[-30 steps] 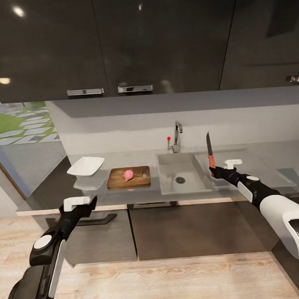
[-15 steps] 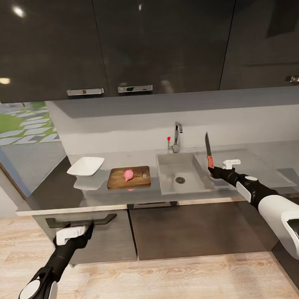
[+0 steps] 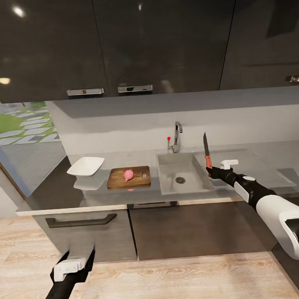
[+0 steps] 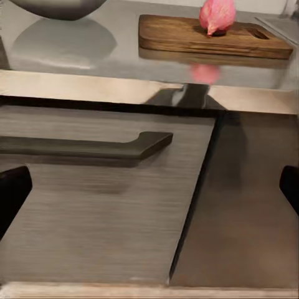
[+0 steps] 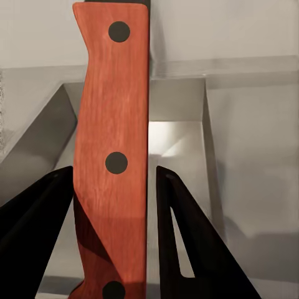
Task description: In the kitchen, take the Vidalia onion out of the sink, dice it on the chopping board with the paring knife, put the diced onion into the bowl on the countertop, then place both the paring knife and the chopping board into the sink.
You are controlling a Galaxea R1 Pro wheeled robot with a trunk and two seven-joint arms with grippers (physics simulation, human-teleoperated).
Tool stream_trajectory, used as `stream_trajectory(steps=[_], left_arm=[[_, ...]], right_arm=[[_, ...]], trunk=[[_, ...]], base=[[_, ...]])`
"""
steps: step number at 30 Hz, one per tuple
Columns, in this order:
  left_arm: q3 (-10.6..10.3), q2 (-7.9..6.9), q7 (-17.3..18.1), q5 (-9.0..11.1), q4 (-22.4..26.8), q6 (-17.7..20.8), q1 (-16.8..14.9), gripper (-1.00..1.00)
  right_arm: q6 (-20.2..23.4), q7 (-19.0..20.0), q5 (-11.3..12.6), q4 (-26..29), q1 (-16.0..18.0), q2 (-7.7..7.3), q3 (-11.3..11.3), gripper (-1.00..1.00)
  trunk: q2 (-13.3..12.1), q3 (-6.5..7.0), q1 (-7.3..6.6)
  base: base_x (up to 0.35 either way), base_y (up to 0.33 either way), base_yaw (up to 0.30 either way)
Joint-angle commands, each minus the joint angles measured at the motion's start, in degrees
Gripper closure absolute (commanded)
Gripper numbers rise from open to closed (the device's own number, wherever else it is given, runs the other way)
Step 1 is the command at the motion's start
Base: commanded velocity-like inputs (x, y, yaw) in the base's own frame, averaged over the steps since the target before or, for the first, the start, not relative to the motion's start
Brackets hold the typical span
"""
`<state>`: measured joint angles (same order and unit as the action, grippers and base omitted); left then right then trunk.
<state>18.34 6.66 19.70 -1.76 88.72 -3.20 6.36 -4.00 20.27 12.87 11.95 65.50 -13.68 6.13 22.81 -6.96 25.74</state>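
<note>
Left gripper (image 3: 73, 265) drew back from counter edge toward me, still at about counter height; fingers spread wide, nothing between them. Right gripper (image 3: 211, 171) shifted slightly toward basin, clamped on paring knife (image 3: 207, 154) handle, blade upright, held over sink (image 3: 186, 177) right edge. Wrist view: red-orange handle (image 5: 112, 156) between both fingers. Vidalia onion (image 3: 128, 174) sits on chopping board (image 3: 129, 177), left of sink on countertop (image 3: 59, 192). Bowl (image 3: 85, 166) just left of board, apart from it. Faucet (image 3: 177, 137) behind basin.
</note>
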Motion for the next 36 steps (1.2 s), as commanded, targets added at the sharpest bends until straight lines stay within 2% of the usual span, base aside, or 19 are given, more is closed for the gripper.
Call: stream_trajectory(steps=[1, 8, 12, 16, 22, 26, 32, 36], left_arm=[[0.1, 0.21, 0.3, -0.2, 0.0, -1.0, 1.0, -1.0], [0.2, 0.52, 0.3, -0.2, 0.1, -3.4, 6.0, -1.0], [0.2, 0.67, 0.3, -0.1, 0.0, -7.2, 9.2, -1.0], [0.2, 1.46, 0.3, 0.0, 0.0, -11.6, 11.8, -1.0], [0.3, 1.78, 0.3, 0.3, 0.0, -15.1, 15.5, -1.0], [0.3, 1.91, 0.2, 0.4, -0.1, -18.5, 16.8, -1.0], [0.4, 1.95, 0.2, 0.8, -1.1, -19.1, 17.1, -1.0], [1.3, 1.95, 0.2, 1.1, -2.8, -18.3, 17.2, -1.0]], right_arm=[[-0.2, 0.1, 0.6, -0.1, 0.1, -0.01, 0.5, 1.0], [-0.2, 0.1, 0.6, -0.1, 0.1, 0.06, 0.5, 1.0], [-0.2, 0.1, 0.6, -0.1, 0.1, 0.06, 0.5, 1.0], [-0.2, 0.1, 0.6, -0.1, 0.1, 0.06, 0.5, 1.0], [-0.2, 0.1, 0.6, -0.1, 0.1, 0.2, 0.5, 1.0], [-0.2, 0.1, 0.6, -0.1, 0.1, 0.3, 0.5, 1.0], [-0.2, 0.1, 0.6, -0.1, 0.1, 0.41, 0.5, 1.0], [-0.3, 0.1, 0.5, -0.1, 0.1, 0.44, 0.5, 1.0]], trunk=[[0.1, -0.1, 0.04], [0.1, -0.1, 0.04], [0.1, -0.1, 0.04], [0.1, -0.1, 0.04], [0.1, -0.1, 0.04], [0.1, -0.1, 0.04], [0.1, -0.1, 0.04], [0.1, -0.1, 0.04]], base=[[0.0, 0.0, 0.0], [0.0, 0.0, 0.0], [0.0, 0.0, 0.0], [0.0, 0.0, 0.0], [0.0, 0.0, 0.0], [0.0, 0.0, 0.0], [0.0, 0.0, 0.0], [0.0, 0.0, 0.0]])
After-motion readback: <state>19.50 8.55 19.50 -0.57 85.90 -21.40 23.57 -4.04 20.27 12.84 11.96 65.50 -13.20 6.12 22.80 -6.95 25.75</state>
